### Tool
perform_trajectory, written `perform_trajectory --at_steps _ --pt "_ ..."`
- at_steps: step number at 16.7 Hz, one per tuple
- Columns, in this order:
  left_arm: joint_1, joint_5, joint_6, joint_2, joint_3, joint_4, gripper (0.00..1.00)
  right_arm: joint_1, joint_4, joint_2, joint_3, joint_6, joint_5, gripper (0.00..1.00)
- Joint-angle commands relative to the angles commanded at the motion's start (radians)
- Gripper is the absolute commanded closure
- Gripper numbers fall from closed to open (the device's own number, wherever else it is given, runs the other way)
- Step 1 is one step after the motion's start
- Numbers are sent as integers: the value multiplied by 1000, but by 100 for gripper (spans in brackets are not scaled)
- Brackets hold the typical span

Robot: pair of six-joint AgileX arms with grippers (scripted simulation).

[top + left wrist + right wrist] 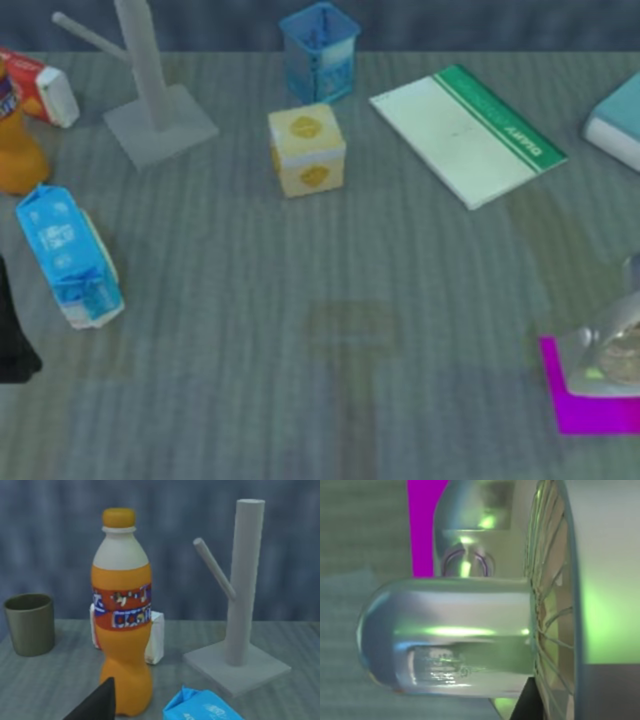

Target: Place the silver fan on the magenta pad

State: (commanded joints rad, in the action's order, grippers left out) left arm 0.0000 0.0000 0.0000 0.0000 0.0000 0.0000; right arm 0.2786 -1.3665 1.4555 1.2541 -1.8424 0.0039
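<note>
You have a wide bare stretch of table (330,400) through the middle and along the near edge. The clutter keeps to the far edge and the left side: a pale grey branched stand (150,90), a blue cup (320,50), a yellow cube box (306,150), a white-and-green book (465,133), an orange soda bottle (15,140) and a blue-and-white carton (70,255) lying on its side. A pale blue box (615,125) sits at the right edge.

Look to the near right corner: the magenta pad (585,405) lies there, running off the table view's right edge, and the silver fan (610,355) stands over its far part, right at that edge.

Your right wrist view is filled by the fan's bullet housing (450,640) and ring head, with magenta behind it. The right gripper's fingers are not clearly shown, so you cannot tell whether they hold the fan.

Your left arm (15,340) is parked at the left edge; its wrist view shows only a dark fingertip (97,705) near the bottle, and you cannot tell how the fingers stand.
</note>
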Motion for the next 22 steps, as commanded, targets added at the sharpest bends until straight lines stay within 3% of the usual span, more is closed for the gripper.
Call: perform_trajectory --at_steps 11,22 --pt "0 0 0 0 0 0 0 -3 140 18 -122 3 0 100" --pt "0 0 0 0 0 0 0 -3 140 18 -122 3 0 17"
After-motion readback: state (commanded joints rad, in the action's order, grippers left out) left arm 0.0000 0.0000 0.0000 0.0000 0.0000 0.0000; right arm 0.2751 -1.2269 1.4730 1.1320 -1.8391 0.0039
